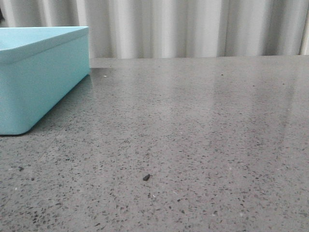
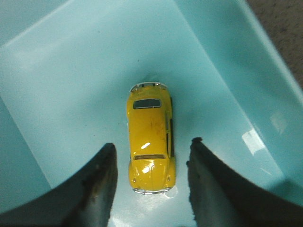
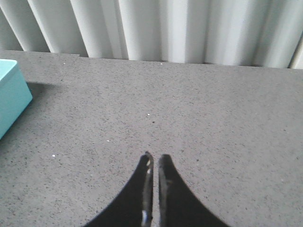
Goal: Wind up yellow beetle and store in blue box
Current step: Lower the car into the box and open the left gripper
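Note:
The yellow beetle (image 2: 150,137) rests on its wheels on the floor of the blue box (image 2: 57,80). My left gripper (image 2: 152,145) hangs open above it, a finger on each side of the car and clear of it. In the front view the blue box (image 1: 38,82) stands at the table's left, and only a dark bit of my left gripper shows above it. My right gripper (image 3: 155,158) is shut with nothing between its fingers, high over the bare grey table, and a corner of the blue box (image 3: 10,97) shows off to its side.
A grey speckled stone table (image 1: 193,145) runs back to a white pleated curtain (image 1: 193,26). A small dark speck (image 1: 146,177) lies near the table's front.

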You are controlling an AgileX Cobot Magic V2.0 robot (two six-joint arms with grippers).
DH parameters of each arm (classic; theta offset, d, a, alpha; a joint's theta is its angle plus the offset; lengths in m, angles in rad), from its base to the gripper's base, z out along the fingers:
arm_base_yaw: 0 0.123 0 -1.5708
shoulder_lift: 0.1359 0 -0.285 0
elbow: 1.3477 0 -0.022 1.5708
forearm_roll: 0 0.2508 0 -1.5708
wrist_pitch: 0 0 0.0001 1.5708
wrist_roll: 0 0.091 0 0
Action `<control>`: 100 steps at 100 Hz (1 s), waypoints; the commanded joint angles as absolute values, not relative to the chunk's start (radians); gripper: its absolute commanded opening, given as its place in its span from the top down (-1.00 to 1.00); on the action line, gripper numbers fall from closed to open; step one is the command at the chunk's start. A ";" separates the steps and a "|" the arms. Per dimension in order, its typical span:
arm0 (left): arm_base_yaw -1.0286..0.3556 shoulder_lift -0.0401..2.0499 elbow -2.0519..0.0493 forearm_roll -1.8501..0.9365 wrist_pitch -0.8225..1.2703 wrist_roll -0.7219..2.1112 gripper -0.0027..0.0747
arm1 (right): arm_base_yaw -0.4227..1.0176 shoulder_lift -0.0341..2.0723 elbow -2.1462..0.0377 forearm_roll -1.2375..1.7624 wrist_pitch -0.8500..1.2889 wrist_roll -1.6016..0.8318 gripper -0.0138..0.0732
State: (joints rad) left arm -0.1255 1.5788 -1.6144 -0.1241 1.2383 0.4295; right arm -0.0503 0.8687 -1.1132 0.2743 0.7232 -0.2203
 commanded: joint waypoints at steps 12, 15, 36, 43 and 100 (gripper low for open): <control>-0.124 1.416 -1.642 -0.186 1.204 0.418 0.99 | -0.055 0.762 -1.003 0.265 0.580 -0.229 0.80; -0.124 1.400 -1.642 -0.188 1.204 0.413 0.98 | -0.055 0.752 -0.987 0.265 0.582 -0.229 0.80; -0.124 1.275 -1.623 -0.245 1.189 0.410 0.99 | -0.055 0.673 -0.894 0.219 0.514 -0.229 0.80; -0.124 1.225 -1.593 -0.252 1.163 0.410 0.99 | -0.055 0.642 -0.859 0.210 0.473 -0.229 0.80; -0.124 0.649 -0.957 -0.252 0.668 0.410 0.99 | -0.055 0.400 -0.564 0.166 0.181 -0.229 0.80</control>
State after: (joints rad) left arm -0.1255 0.7178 -1.0184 -0.2280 0.8271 0.4216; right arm -0.0503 0.4159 -0.5856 0.1891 0.3113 -0.2203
